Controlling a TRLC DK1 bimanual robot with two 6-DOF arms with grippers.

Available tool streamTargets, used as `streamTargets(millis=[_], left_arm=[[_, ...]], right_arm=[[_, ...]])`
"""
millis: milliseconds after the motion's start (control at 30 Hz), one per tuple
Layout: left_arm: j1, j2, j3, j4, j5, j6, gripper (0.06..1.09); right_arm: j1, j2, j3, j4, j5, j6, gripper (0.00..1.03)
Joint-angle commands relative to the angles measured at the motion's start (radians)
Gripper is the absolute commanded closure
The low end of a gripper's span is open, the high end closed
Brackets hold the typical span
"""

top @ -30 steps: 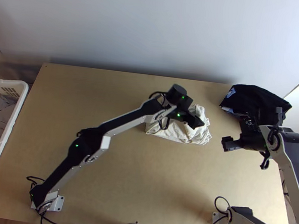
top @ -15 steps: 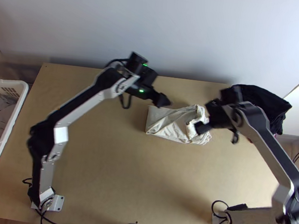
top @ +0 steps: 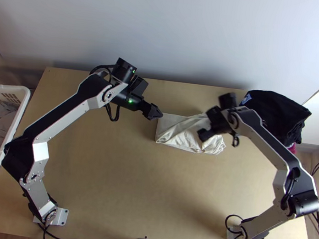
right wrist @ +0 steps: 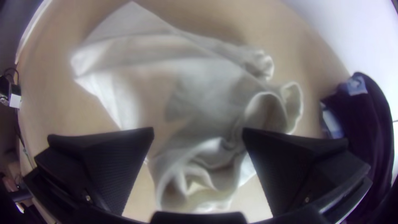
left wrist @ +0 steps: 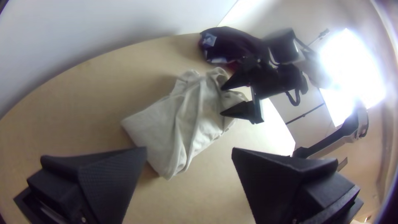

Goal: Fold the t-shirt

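Holding left claw and right claw spread, the latter over the rumpled shirt on the table, we risk skewing its folds by pinching too many loose layers.

Silver-grey links, chunky black joints, looping black cables, pinprick green lights, wedge-shaped black fingers.

The table is surfaced in smooth, matt wood; the basket is formed in plastic. The t-shirt is made of matt, creased cloth. The left gripper and right gripper are faced in matt, finely textured material.
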Motion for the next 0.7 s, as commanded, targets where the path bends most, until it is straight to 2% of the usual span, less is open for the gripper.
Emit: streamTargets(millis=[0, 100, 200, 400, 533, 667], left_arm=[[0.003, 0.001, -0.014, -0.003, -0.01, 0.013, 0.1], [0.003, 0.015, -0.004, -0.005, -0.01, 0.014, 0.1], [0.003, 0.019, 0.004, -0.011, -0.01, 0.014, 0.1], [0.01, 0.01, 0.004, -0.04, -0.014, 0.027, 0.1], [0.026, 0.0, 0.002, -0.056, -0.017, 0.028, 0.1], [0.036, -0.01, -0.004, -0.065, -0.022, 0.028, 0.1]], right_arm=[[-0.161, -0.128, -0.183, 0.016, -0.003, -0.058, 0.04], [-0.196, -0.2, -0.236, 0.016, -0.003, -0.07, 0.03], [-0.183, -0.258, -0.236, 0.022, -0.003, -0.073, 0.04], [0.035, -0.324, -0.241, 0.126, 0.003, -0.098, 0.04], [0.202, -0.297, -0.272, 0.155, 0.068, -0.135, 0.04], [0.288, -0.258, -0.338, 0.269, 0.122, -0.197, 0.04]])
